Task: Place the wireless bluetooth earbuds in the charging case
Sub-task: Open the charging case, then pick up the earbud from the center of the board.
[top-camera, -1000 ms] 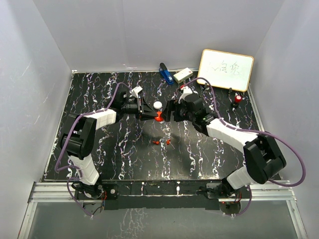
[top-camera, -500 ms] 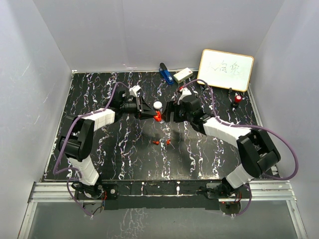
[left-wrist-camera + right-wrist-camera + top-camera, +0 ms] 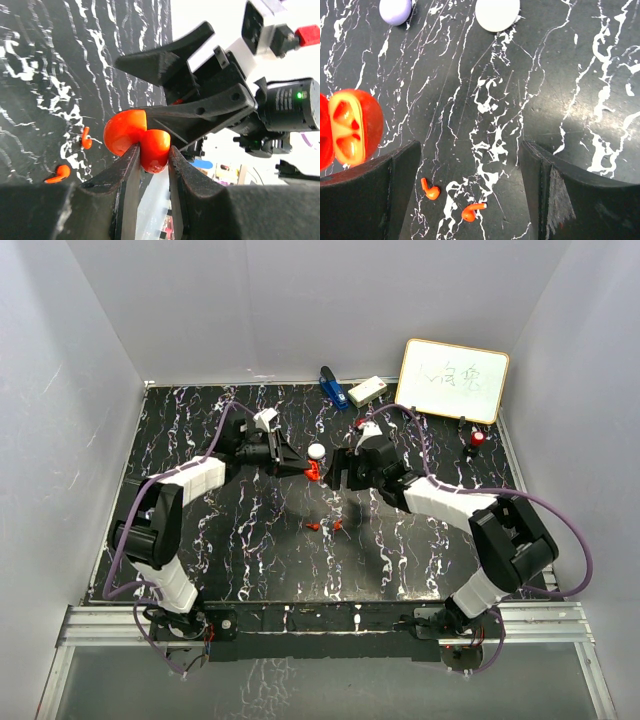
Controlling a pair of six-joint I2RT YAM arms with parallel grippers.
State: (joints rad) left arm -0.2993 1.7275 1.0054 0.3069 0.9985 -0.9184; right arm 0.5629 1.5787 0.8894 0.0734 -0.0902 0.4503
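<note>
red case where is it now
Top view, mid-table: the red case sits pinched in the left gripper, facing the open right gripper, beyond two loose red earbuds.

Right wrist view: the open red charging case is cut off by the left edge, and a purple case and a white case by the top edge. Left wrist view: the blurred fingers of the left tool cover the red charging case's lower part. From above, the earbuds are mere specks, and the whiteboard writing is unreadable.

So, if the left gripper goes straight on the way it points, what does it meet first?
Probably the right gripper, open just beyond the red charging case that the left gripper holds; depth is unclear.
</note>
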